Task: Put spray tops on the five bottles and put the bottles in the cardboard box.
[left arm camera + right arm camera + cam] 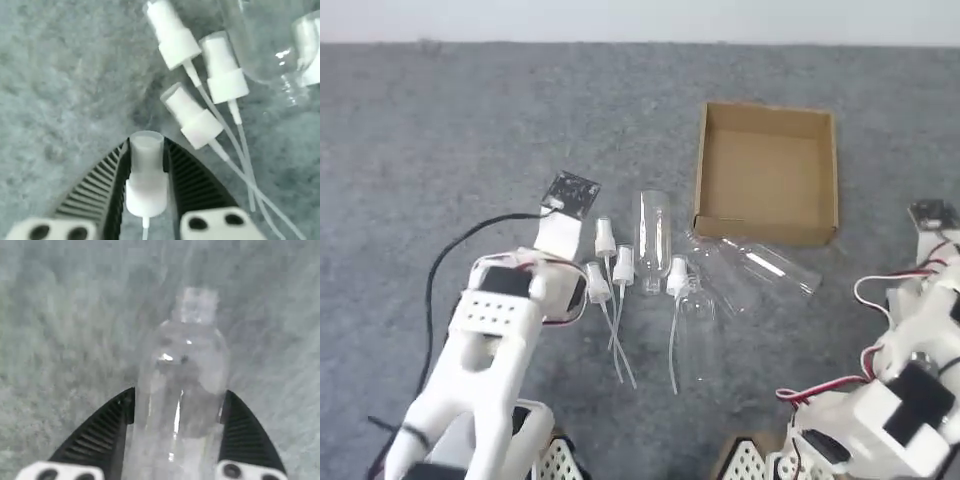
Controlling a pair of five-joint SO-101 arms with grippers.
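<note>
Spray top in left pincer, bottle not yet gripped

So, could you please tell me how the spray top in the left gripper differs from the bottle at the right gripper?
The spray top is opaque white; the bottle is clear. The spray top is slim, so the left gripper is nearly closed, while the right gripper is opening around the wider bottle. Both sit between ribbed jaws.

Clear glossy plastic bottles; matt cardboard box.
</note>
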